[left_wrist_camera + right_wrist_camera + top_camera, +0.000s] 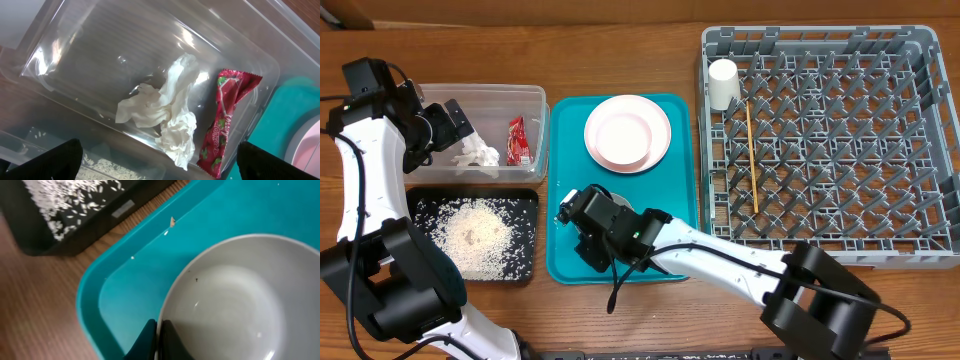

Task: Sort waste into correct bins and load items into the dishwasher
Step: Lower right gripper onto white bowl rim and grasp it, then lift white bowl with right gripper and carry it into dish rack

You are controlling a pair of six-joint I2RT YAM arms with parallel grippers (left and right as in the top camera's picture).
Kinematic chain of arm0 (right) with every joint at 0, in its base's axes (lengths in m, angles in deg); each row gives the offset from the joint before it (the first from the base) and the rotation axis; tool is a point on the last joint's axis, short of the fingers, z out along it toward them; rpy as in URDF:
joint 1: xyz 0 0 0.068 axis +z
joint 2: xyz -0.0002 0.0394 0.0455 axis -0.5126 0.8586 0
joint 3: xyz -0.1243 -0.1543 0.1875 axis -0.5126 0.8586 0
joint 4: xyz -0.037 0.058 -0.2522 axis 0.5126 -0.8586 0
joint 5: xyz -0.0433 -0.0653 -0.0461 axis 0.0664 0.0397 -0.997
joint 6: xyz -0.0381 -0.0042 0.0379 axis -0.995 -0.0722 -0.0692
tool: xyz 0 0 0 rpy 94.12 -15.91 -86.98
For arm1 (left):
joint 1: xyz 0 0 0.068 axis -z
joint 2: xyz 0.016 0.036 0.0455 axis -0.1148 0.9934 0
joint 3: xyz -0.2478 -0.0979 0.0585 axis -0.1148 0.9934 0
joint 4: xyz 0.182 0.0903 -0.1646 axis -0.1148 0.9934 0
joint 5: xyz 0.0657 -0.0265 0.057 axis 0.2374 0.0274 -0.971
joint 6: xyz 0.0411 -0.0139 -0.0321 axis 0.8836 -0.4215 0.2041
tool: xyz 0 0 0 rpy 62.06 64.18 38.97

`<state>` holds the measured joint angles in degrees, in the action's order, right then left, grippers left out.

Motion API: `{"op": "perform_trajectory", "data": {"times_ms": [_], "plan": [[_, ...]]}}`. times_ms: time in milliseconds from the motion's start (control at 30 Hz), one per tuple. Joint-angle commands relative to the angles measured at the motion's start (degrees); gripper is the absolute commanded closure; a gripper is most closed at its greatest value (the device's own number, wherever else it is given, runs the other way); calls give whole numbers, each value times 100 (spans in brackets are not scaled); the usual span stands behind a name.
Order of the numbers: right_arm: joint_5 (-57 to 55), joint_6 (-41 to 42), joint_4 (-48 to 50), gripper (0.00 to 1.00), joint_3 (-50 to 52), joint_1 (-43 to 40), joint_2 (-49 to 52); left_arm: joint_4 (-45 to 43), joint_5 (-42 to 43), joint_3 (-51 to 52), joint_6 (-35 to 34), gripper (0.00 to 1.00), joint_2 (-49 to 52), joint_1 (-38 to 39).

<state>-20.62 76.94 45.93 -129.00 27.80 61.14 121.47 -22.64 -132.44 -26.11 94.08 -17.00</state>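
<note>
My right gripper (159, 340) is shut on the near rim of a grey-white bowl (240, 300), one finger inside and one outside. The bowl sits on the teal tray (125, 295); overhead, that gripper (582, 222) hides most of it. My left gripper (160, 162) hangs open over the clear tub (75, 55), which holds a crumpled white tissue (167, 107) and a red snack wrapper (225, 120). Rice (472, 235) lies in the black tray (525, 200). A pink plate (627, 132) rests on the teal tray. The white cup (723, 83) and a chopstick (752, 155) are in the grey dishwasher rack (840, 130).
The clear tub (535, 95) and black tray stand close together left of the teal tray (570, 115), and the rack stands right of it. A few stray rice grains (169, 222) lie on the teal tray's rim. Bare wooden table runs along the front edge.
</note>
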Motion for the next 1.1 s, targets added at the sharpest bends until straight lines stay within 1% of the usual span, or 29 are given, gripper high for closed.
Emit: {"op": "perform_trajectory", "data": {"times_ms": [0,233,300,500,567,700,833,933,967,1067], "plan": [[177,83,-81,96,-179,-42,-470,13,-33,-90,107,0,-192,74],[216,20,-404,96,-186,-496,-1222,13,-33,-90,107,0,-192,74],[476,-236,-459,96,-186,-756,-1473,13,-33,-90,107,0,-192,74],[780,-243,-535,96,-186,-1878,-2052,13,-33,-90,107,0,-192,74],[1215,-354,-501,96,-186,-2354,-2133,13,-33,-90,107,0,-192,74],[2452,-389,-295,96,-186,-3438,-2140,13,-33,-90,107,0,-192,74],[3768,-374,103,96,-186,-4570,-2133,13,-33,-90,107,0,-192,74],[4859,-131,570,96,-186,-5364,-2068,13,-33,-90,107,0,-192,74],[5320,55,824,96,-186,-5665,-2013,13,-33,-90,107,0,-192,74],[6201,623,1495,96,-186,-6262,-1775,13,-35,-90,107,0,-192,74]]}}
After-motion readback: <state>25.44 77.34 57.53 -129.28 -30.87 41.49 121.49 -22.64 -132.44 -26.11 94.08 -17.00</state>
